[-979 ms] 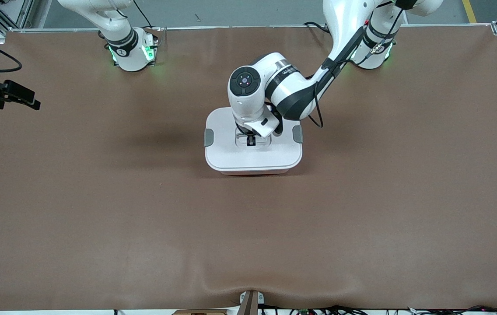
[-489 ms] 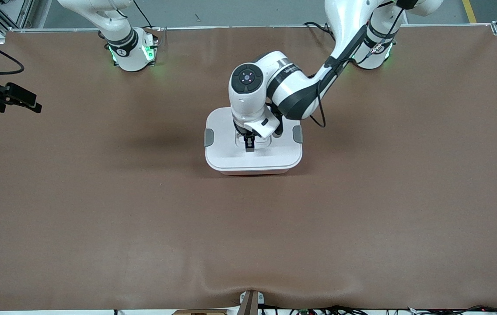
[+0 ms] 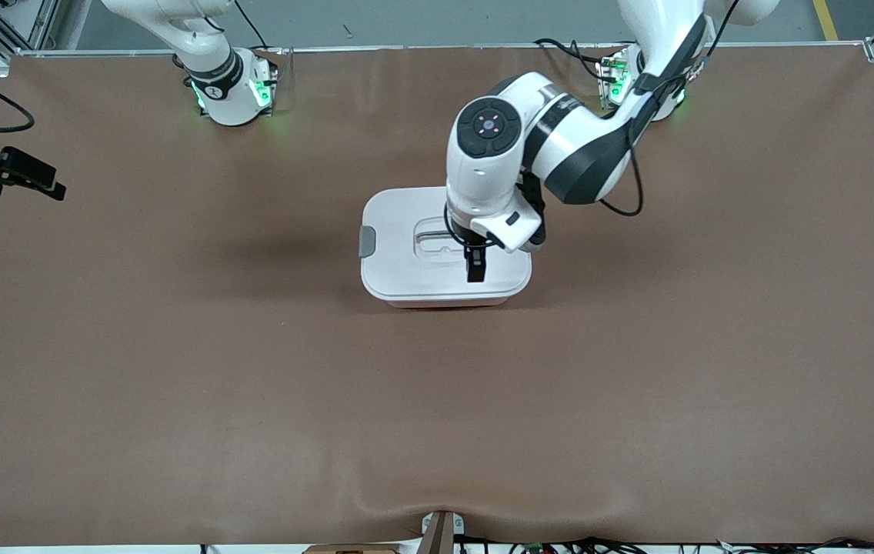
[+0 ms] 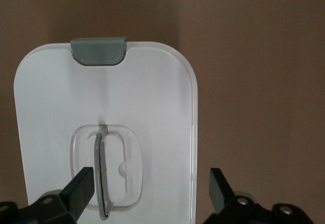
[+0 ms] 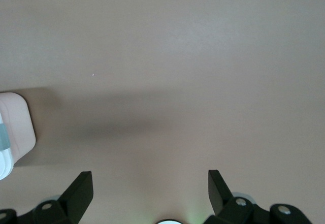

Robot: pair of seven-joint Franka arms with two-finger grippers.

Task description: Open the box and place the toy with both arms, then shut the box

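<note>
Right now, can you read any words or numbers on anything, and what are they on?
Left arm: there is dark lettering on its wrist band, too blurred to read.
Right arm: small marks on the dark band near its base, too small to read.
Box lid: no words or numbers.

light: even, bright | shadows: soft | focus: sharp | glare: none
</note>
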